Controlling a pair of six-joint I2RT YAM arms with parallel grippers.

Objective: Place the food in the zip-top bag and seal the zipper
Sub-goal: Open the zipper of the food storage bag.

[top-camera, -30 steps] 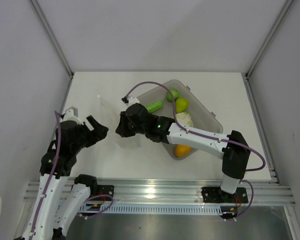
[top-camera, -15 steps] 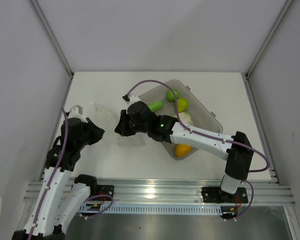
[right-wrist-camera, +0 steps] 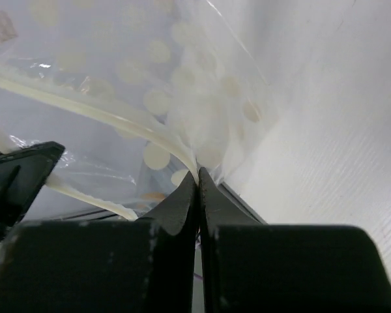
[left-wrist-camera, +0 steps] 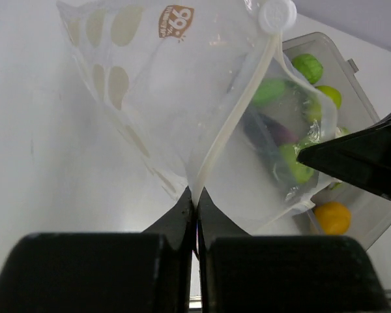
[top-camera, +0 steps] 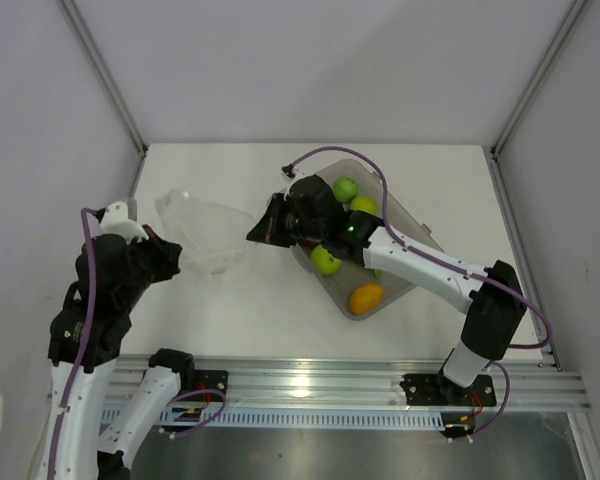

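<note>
Hanging in mid-air over the 9 o'clock side of the table (top-camera: 280, 305), the zip-top bag (top-camera: 205, 235) is stretched between both arms, clear and crinkly with pale dots printed on it. The zipper (left-wrist-camera: 238, 111) runs along the mouth as a cream-coloured strip.

The left gripper (left-wrist-camera: 195, 199) has its jaws pinched tight on the bag at the zipper line, at the bag's 8 o'clock end. The right gripper (right-wrist-camera: 197, 177) is clamped just as hard on the strip at the 3 o'clock end.

All the food I can make out is over in the grey bin (top-camera: 388, 196), just to the 3 o'clock side of the table's middle. A green apple (top-camera: 326, 261) sits near the right arm's wrist, another green fruit (top-camera: 346, 188) is at the bin's 12 o'clock corner, and an orange citrus (top-camera: 366, 297) is down at its 6 o'clock corner. Something purple shows through the plastic in the left wrist view, but I can't tell whether it's inside the bag or behind it.
</note>
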